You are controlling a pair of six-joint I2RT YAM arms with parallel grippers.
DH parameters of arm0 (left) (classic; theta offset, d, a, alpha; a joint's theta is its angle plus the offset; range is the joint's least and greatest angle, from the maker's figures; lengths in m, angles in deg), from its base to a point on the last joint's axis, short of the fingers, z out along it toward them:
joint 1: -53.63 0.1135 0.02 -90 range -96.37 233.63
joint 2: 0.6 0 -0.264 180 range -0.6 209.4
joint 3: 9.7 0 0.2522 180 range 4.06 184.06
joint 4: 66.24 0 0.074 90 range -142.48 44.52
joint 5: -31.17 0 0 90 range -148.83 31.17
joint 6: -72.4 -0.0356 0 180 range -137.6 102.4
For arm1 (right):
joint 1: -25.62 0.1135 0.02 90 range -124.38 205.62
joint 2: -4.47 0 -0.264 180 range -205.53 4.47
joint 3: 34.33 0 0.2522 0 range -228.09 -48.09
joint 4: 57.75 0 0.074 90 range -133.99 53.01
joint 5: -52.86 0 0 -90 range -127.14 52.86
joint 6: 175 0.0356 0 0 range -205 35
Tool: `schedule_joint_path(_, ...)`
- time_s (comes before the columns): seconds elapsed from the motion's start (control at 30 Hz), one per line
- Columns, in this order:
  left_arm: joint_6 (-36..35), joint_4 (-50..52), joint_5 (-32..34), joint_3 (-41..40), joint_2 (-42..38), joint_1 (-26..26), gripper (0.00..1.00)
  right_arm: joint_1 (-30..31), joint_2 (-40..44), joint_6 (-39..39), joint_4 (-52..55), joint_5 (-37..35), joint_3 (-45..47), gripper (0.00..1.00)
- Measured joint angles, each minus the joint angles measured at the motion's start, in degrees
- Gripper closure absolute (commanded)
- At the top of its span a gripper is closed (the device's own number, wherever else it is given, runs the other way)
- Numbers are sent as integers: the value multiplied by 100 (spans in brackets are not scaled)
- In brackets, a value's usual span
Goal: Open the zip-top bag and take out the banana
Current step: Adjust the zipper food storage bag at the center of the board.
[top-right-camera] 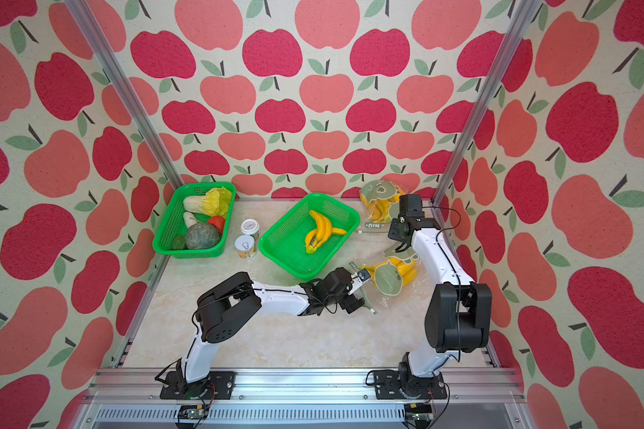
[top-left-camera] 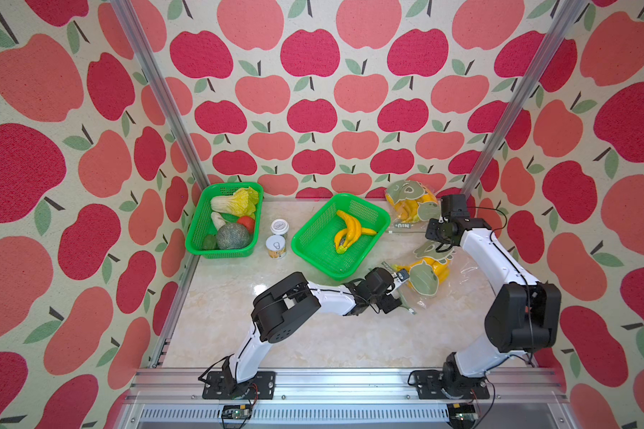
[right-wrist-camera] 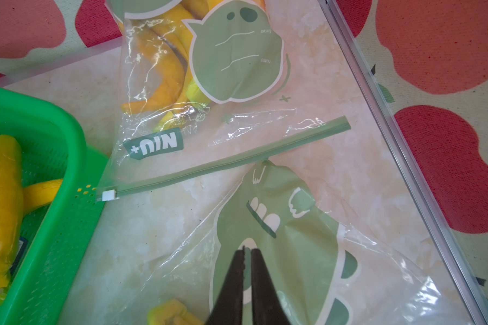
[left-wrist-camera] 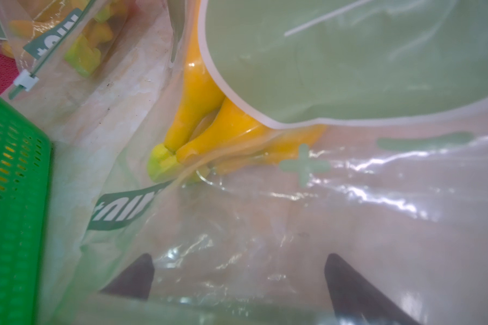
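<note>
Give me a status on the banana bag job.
Done: one banana bunch lies in the green basket. In hand: the right gripper hangs empty over the near bag, and the left gripper stands open at its mouth end. Its banana is inside; whether it is unzipped is unclear. Left: take that banana out. The far bag has its zip looking closed.

green print on the zip-top bag (left-wrist-camera: 350,62) hides most of the banana (left-wrist-camera: 197,112) inside.
</note>
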Motion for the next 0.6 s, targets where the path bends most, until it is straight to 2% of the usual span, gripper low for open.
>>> schedule_joint_path(0.13, 52, -22, -4, -7, 0, 4, 1, -498, -138, 179, 76, 205, 0, 42)
schedule_joint_path(0.3, 52, -52, -26, -7, 0, 4, 2, -1084, -385, 310, 125, 560, 0, 30)
schedule_joint_path(0.5, 52, -55, -68, -7, 0, 4, 1, -890, -789, 317, 129, 1040, -151, 24)
schedule_joint_path(0.6, 52, -52, -70, -7, 0, 4, 0, -772, -1117, 315, 168, 1056, -407, 30)
